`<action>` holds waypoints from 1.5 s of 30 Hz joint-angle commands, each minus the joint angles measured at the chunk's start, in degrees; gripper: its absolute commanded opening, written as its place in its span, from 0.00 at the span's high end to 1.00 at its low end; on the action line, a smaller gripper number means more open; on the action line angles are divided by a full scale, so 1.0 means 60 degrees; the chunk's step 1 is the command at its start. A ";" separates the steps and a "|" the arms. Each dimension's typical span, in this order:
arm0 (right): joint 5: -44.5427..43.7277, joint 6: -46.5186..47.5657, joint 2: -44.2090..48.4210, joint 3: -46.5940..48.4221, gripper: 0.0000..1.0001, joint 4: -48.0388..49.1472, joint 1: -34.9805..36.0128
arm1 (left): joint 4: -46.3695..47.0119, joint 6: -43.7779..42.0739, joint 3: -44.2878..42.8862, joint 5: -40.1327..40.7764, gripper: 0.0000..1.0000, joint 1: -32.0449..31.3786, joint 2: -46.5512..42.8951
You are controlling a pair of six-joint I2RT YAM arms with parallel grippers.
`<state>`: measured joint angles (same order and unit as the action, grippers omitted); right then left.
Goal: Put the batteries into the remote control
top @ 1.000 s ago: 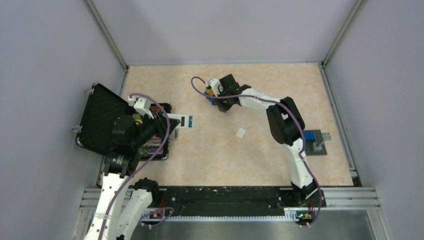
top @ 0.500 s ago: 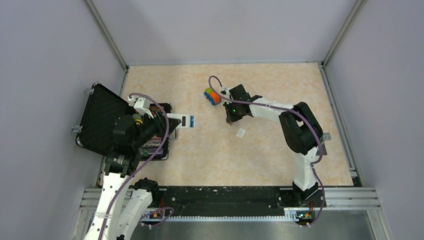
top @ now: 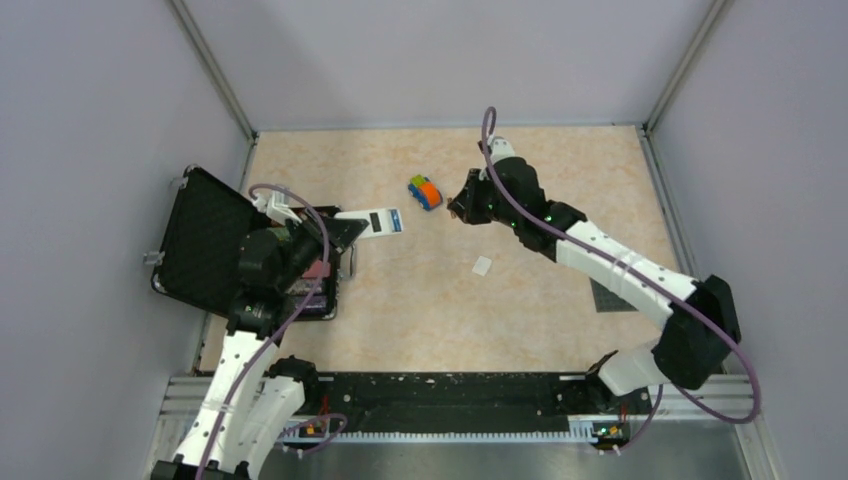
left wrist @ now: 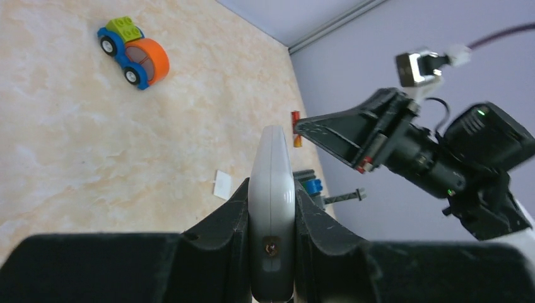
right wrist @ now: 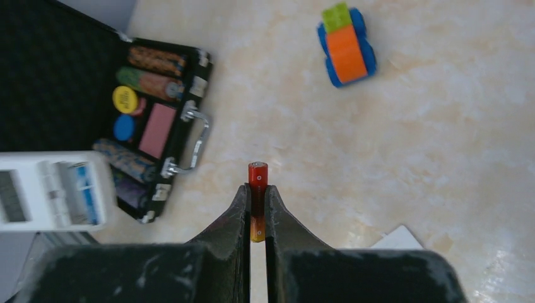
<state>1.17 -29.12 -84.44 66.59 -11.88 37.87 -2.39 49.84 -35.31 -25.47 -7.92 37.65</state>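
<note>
Pinching slim orange-red battery (right wrist: 257,173): right claw (right wrist: 257,189); left claw (left wrist: 271,190) clamped on white remote (left wrist: 271,151), edge-on.

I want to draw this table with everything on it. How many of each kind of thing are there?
remote control: 1
batteries: 2, the orange-red battery and the blue battery in the remote
toy car: 1
black case: 1
small white piece: 1
blue brick on grey baseplate: 1
Total: 7
</note>
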 commanded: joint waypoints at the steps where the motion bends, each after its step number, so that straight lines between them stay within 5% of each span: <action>1: -0.1243 -0.0430 0.1093 0.0684 0.97 0.0732 0.0964 | 0.1692 0.2144 -0.0095 0.0154 1.00 -0.0023 0.0380; 16: -0.2424 0.0341 0.1177 0.1850 0.95 0.2414 0.3264 | 0.4674 0.4903 0.0386 -0.0766 1.00 -0.0027 0.1101; 45: -0.3515 0.1558 0.0085 0.2576 0.92 0.2118 0.3604 | 0.4200 0.5612 0.0510 -0.0455 1.00 -0.0027 0.0833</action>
<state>-18.59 -21.41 -83.13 78.85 0.38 58.76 19.64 82.39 -32.45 -28.86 -7.94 43.62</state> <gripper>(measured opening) 0.081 0.264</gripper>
